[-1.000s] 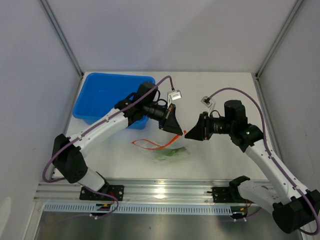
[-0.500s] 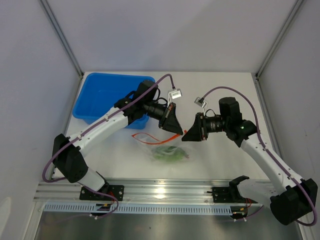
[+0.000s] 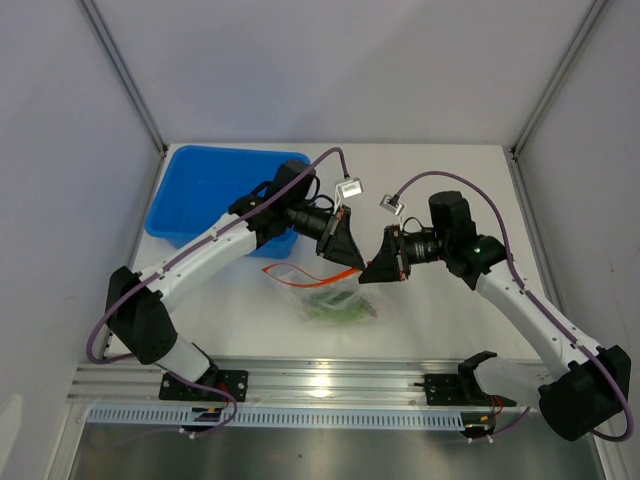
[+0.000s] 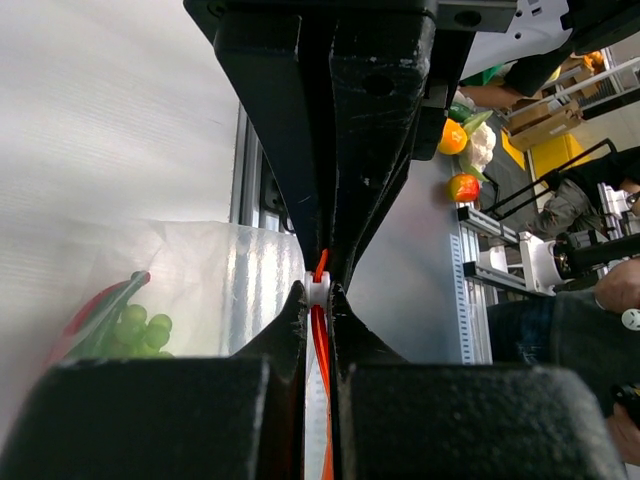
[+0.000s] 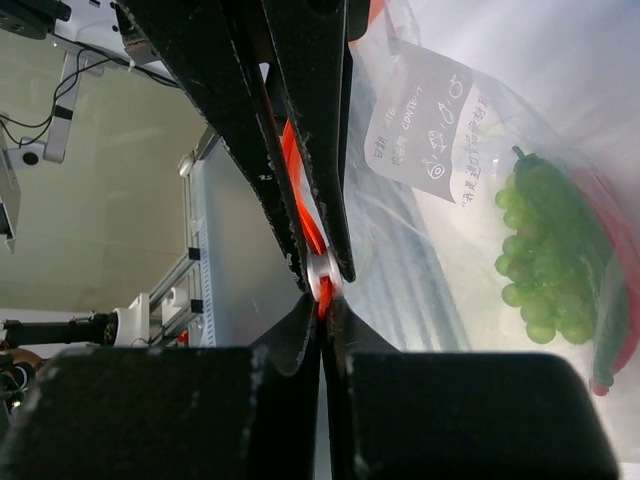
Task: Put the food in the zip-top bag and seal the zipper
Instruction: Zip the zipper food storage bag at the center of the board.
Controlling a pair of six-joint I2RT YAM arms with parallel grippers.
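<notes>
The clear zip-top bag [image 3: 325,292] hangs between both grippers just above the table, its red-orange zipper [image 3: 296,277] trailing left. Inside lies the food [image 3: 338,306]: light-green grapes [image 5: 530,272], a darker green piece [image 5: 560,212] and a red piece [image 5: 612,322]. My left gripper [image 3: 351,265] is shut on the zipper [image 4: 321,345], with the white slider [image 4: 317,288] at its fingertips. My right gripper [image 3: 367,273] faces it tip to tip and is shut on the same zipper [image 5: 300,200] right at the slider [image 5: 322,274].
A blue tub [image 3: 200,190] stands at the back left, under the left arm. An aluminium rail [image 3: 330,380] runs along the near edge. White walls enclose the table on both sides. The bag carries a white label [image 5: 425,125].
My right gripper has moved left up to the left gripper's tip and has shut on the zipper. The bag has swung slightly left. The left gripper stays shut.
</notes>
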